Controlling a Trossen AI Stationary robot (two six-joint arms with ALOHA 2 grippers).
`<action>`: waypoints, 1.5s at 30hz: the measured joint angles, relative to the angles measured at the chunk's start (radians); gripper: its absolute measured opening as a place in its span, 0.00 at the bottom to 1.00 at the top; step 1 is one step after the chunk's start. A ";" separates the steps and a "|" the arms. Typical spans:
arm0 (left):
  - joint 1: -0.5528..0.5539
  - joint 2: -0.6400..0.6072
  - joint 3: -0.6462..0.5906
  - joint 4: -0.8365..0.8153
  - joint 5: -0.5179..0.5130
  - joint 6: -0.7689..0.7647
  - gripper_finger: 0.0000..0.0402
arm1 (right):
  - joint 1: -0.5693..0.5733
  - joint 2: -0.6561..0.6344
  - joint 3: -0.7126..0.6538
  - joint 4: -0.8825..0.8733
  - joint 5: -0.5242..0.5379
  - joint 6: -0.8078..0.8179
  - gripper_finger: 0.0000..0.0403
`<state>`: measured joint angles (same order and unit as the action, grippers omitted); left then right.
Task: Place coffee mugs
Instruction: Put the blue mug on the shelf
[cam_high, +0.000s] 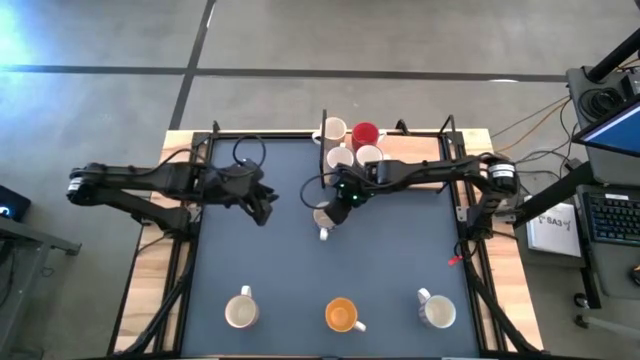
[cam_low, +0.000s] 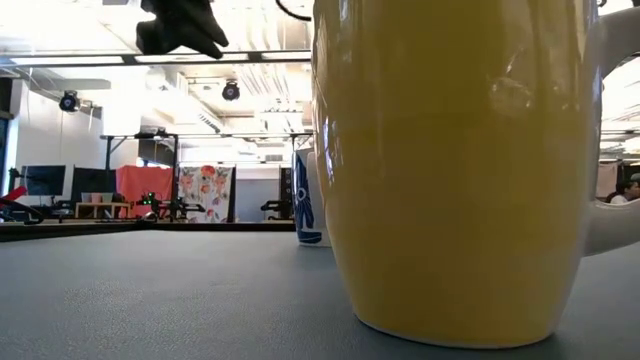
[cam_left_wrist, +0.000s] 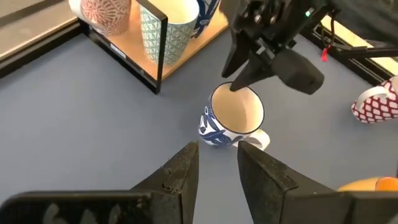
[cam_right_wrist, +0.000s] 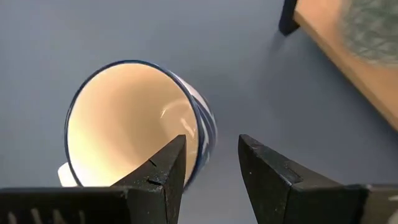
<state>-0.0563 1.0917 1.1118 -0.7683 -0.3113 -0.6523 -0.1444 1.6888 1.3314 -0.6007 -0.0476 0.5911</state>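
Note:
A blue-patterned mug (cam_left_wrist: 233, 118) with a cream inside stands upright on the dark mat at mid table (cam_high: 325, 218), its handle toward the near edge. My right gripper (cam_right_wrist: 211, 165) is over it, open, with one finger inside the cup and one outside its wall. My left gripper (cam_left_wrist: 217, 162) hovers open to the mug's left (cam_high: 265, 205), touching nothing. Three mugs stand in a row near the front edge: a pale one (cam_high: 240, 311), the orange one (cam_high: 342, 315) and another pale one (cam_high: 437, 311). Several more, one of them red (cam_high: 365, 133), stand at the far rack. My right gripper comes down at the mug's rim (cam_right_wrist: 202, 134) slanting from above and from the table's right, its fingers astride the wall. A gap shows between the outer finger (cam_right_wrist: 267, 171) and the wall. Whether the inner finger (cam_right_wrist: 165, 171) touches the mug, I cannot tell.
A wooden rack with a black frame (cam_left_wrist: 155, 59) holds patterned mugs at the far edge (cam_high: 350, 145). The orange mug (cam_low: 450, 170) fills most of the low view, with the blue-patterned mug (cam_low: 310, 200) behind it. Bare mat lies between mid table and the front row.

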 joint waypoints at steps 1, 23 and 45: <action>0.000 -0.005 0.000 -0.009 -0.006 0.007 0.23 | 0.000 0.013 0.009 0.000 -0.005 0.002 0.33; 0.010 -0.073 0.000 -0.126 -0.109 0.110 0.23 | 0.000 0.005 0.078 -0.241 -0.137 -0.139 0.04; 0.026 -0.356 0.000 -0.286 -0.255 0.186 0.23 | -0.225 -0.263 0.120 -0.803 0.075 -0.341 0.03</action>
<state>-0.0307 0.7357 1.1118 -1.0541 -0.5668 -0.4661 -0.3697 1.4261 1.4509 -1.4036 0.0272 0.2502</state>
